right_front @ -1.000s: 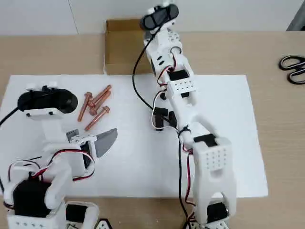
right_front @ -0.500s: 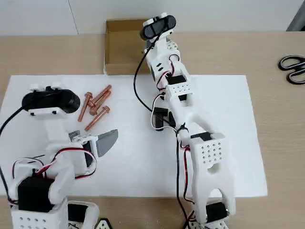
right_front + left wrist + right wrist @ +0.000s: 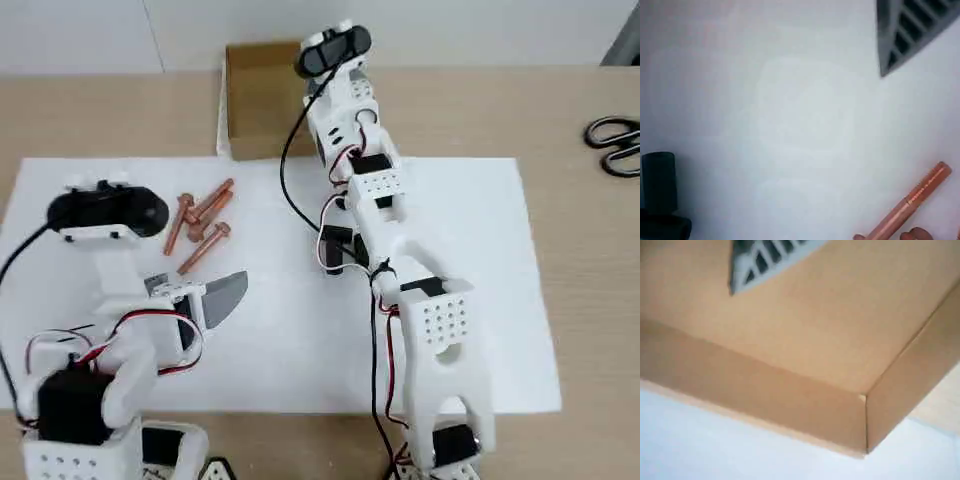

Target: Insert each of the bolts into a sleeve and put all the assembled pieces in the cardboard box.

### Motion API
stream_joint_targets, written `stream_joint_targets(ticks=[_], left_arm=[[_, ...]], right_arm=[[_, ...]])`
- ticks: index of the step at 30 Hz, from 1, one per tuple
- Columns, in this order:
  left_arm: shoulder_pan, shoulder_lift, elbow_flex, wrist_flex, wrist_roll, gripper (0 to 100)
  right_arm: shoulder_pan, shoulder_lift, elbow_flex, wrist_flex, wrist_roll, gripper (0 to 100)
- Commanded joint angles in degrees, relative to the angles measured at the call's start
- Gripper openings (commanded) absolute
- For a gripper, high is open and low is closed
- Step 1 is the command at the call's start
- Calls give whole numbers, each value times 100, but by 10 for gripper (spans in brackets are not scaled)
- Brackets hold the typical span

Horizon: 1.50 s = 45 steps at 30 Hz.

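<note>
Several copper bolts (image 3: 200, 222) lie loose on the white sheet (image 3: 300, 320), to the left of the middle. One copper bolt (image 3: 912, 202) appears in the left wrist view. My left gripper (image 3: 205, 300) hangs open just below that pile, its grey finger (image 3: 910, 30) over bare sheet, holding nothing. The cardboard box (image 3: 258, 100) stands at the far edge of the sheet. My right gripper (image 3: 771, 259) is stretched out over the box, above its brown floor (image 3: 830, 325) near a corner; the wrist camera (image 3: 333, 50) covers it from above. Black sleeves lie on the sheet beside my right arm.
Scissors (image 3: 615, 142) lie on the wooden table at the far right. The right arm (image 3: 400, 260) runs lengthwise up the middle of the sheet. A black sleeve (image 3: 660, 192) sits at the edge of the left wrist view.
The right arm's wrist shifted slightly over the box, and the box slid a little to the right. The left arm's wrist crept slightly rightward. The bolts stayed put.
</note>
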<state>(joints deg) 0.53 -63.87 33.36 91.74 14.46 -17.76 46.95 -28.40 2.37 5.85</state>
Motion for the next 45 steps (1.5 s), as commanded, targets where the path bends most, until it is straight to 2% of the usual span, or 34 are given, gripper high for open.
stream_joint_targets(ticks=[1,4,7,12,18,27,32,37,45], left_arm=[[0,-44,-22,-149,-26,331],[9,-44,-31,-149,-26,331],[9,-44,-31,-149,-26,331],[9,-44,-400,-114,-26,331],[18,-35,-576,18,0,331],[-9,9,-576,299,-26,331],[0,9,-558,299,-26,331],[-18,9,-558,299,-26,331],[-18,9,-549,299,-35,331]], right_arm=[[48,-198,-440,66,70,169],[101,-207,-765,426,53,169],[127,-514,-1187,1209,44,169],[295,-1613,-1547,2914,35,169],[505,-3116,-1538,5437,26,169],[470,-3758,-1530,8189,26,169],[101,-3090,-1521,8954,-88,169],[-180,-2070,-1521,9165,-1002,169],[-180,-1226,-1521,9358,-1011,169]])
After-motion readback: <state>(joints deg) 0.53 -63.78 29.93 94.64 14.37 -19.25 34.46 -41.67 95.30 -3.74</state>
